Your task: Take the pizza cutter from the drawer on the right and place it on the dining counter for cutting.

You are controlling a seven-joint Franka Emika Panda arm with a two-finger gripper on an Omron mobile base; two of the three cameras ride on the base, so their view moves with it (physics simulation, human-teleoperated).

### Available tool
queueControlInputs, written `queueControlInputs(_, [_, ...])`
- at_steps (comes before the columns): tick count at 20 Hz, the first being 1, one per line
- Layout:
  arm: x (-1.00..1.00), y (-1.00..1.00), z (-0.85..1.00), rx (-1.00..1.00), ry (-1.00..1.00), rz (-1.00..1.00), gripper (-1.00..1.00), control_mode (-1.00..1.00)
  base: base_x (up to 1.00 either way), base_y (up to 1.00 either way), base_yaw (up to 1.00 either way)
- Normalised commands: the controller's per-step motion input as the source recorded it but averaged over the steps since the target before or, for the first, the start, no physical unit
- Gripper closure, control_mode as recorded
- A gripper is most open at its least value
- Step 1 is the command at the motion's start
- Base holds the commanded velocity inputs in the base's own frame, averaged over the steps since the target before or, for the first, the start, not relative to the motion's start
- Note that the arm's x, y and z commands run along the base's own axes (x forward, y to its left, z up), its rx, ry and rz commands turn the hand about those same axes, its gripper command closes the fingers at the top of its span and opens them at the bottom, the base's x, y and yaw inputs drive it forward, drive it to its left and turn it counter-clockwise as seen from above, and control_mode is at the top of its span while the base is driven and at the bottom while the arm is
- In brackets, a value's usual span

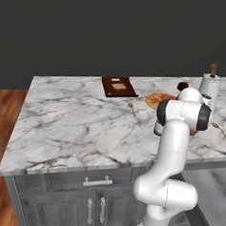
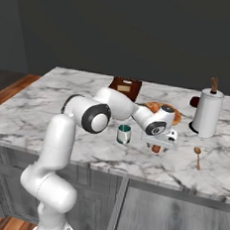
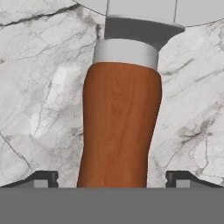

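Placing step. Pizza cutter low over the dining counter, wooden handle between the jaws, tips apart either side; contact unclear. Next: let it rest, lift clear.

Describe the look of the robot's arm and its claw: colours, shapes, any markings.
The glossy white arm is built of thick rounded tube links with bulbous joints, and dark grey caps close the joint ends. No cables or markings show. The claw hangs from a boxy white hand; in the hand view its two small dark fingertips have light grey pads.
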Motion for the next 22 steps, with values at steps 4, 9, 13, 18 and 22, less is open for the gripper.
queueControlInputs(4, [0.16, -0.02, 0.51, 0.01, 0.16, -0.01, -1.00, -1.00, 0.00, 0.00, 0.00])
queueControlInputs(9, [-0.02, 0.00, 0.95, 0.01, 0.19, 0.00, -1.00, -1.00, 0.00, 0.00, 0.00])
queueControlInputs(13, [-0.39, 0.13, 0.93, 0.00, 0.09, -0.08, -1.00, -1.00, 0.00, 0.00, 0.00])
queueControlInputs(18, [-0.94, 0.32, 0.59, 0.00, 0.05, -0.11, -1.00, -1.00, 0.00, 0.00, 0.00])
queueControlInputs(22, [-0.98, 0.53, 0.41, 0.00, 0.01, -0.11, -1.00, -1.00, 0.00, 0.00, 0.00])
